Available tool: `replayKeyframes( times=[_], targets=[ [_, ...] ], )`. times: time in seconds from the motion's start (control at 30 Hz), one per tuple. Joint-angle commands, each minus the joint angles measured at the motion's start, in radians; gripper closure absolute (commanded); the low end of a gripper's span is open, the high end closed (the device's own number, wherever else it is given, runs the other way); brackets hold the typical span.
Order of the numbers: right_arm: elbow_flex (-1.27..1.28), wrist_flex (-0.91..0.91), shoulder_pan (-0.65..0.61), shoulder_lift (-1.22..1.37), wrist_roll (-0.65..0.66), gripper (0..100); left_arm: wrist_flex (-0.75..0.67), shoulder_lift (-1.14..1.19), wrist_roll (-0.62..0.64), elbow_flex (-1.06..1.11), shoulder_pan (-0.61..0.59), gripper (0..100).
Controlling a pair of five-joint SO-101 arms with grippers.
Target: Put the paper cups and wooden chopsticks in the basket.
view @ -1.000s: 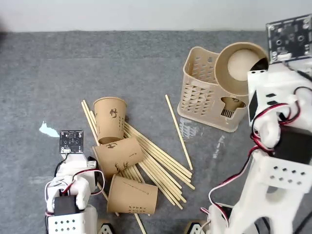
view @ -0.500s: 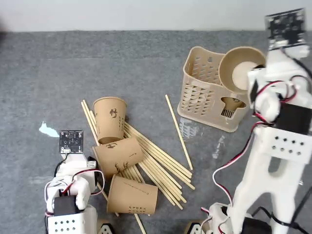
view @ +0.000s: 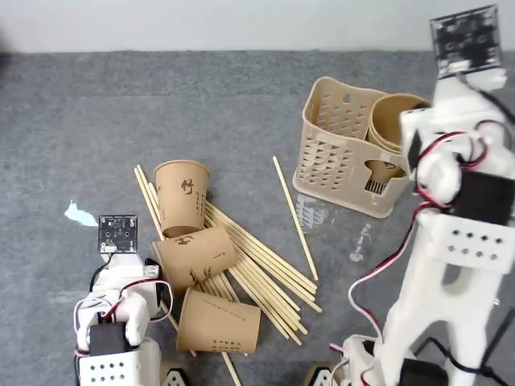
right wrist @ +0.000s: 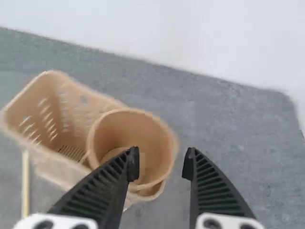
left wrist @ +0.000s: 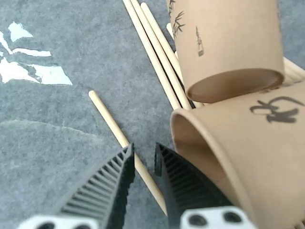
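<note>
The beige basket (view: 342, 149) (right wrist: 43, 105) stands at the back right with two paper cups, one nested in the other, sitting in its right end. My right gripper (right wrist: 159, 164) hangs open just above the upper cup's rim, one finger over its mouth and one outside it. Three paper cups lie on their sides: one (view: 181, 197) (left wrist: 224, 43), a second (view: 195, 257) (left wrist: 243, 143) and a third (view: 219, 322). Wooden chopsticks (view: 257, 273) are strewn under and beside them. My left gripper (left wrist: 143, 155) is part open, low over a lone chopstick (left wrist: 114, 129) beside the second cup.
One chopstick (view: 294, 217) lies apart, between the pile and the basket. A scrap of white tape (view: 79, 214) (left wrist: 33, 71) is stuck to the grey mat at the left. The right arm's body (view: 459, 201) towers over the table's right side. Bare mat stretches across the back left.
The cup, tilted with its mouth showing over the basket, has dropped down into the basket. The right arm has shifted back. The left arm has kept still.
</note>
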Motion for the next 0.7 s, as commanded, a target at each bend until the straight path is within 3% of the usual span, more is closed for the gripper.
replayKeyframes(
  times=[0.0,0.37,0.67],
  targets=[
    [-0.058,0.134,-0.099,-0.058,-0.006,83.2,-0.009,-0.003,-0.008,-0.01,-0.008,92],
    [-0.057,0.467,-0.49,0.059,-0.009,83.2,0.002,-0.003,-0.012,-0.012,-0.015,92],
    [0.054,0.487,-0.727,0.133,-0.083,82.9,-0.054,-0.003,-0.012,-0.022,-0.319,92]
  ],
)
